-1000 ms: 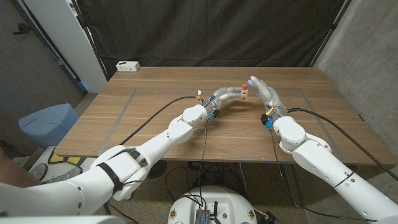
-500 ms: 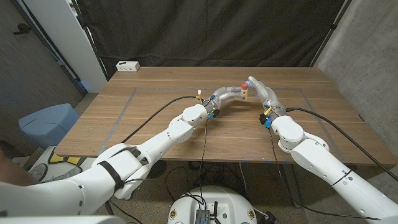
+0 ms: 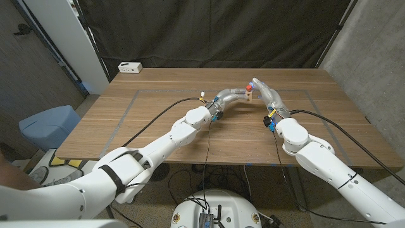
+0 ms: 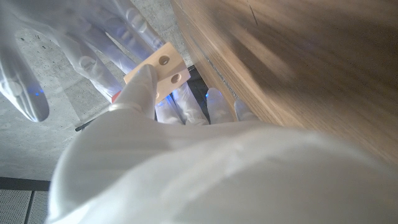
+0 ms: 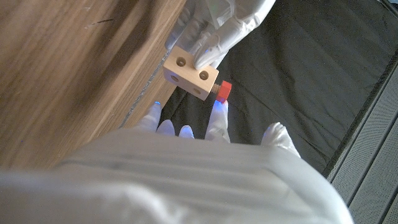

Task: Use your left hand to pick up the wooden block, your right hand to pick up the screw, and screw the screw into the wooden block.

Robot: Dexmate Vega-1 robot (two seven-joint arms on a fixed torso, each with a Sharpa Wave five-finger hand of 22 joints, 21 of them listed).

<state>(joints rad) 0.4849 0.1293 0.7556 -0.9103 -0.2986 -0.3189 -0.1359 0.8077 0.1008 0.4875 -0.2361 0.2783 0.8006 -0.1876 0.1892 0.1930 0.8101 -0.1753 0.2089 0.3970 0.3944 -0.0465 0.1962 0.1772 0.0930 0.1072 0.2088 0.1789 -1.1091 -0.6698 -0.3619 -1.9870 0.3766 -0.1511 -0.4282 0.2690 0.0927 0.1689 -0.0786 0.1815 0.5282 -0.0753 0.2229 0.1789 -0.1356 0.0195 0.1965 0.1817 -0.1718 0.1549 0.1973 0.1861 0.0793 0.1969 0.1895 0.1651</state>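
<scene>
Two holes show on the face of the wooden block (image 5: pixel 191 75), and the red-headed screw (image 5: pixel 223 91) juts from its side. My left hand (image 3: pixel 229 98) pinches the block between thumb and fingers, lifted above the table (image 3: pixel 158 120). My right hand (image 3: pixel 266 90) sits just beside the block on the screw's side. One fingertip of it touches the red head in the right wrist view, but I cannot tell whether the hand pinches the screw or merely rests against it, since the fingers are seen from behind.

Risks, as I judge them:
- Thread looks mostly engaged. A sideways push from my right fingers could cock the screw and jam it.
- Left pinch covers little of the block. Twisting torque could spin the block in my grip or drop it to the table.
- Fingertip contact on a small round head may slip without turning it.

View differences: the right wrist view gives the screw head clearly against the block. The left wrist view shows the block's (image 4: pixel 157 70) holed face and my thumb across it, with only a sliver of red. The head view places both hands meeting over the table's far half, screw (image 3: pixel 247 87) a mere red dot.
</scene>
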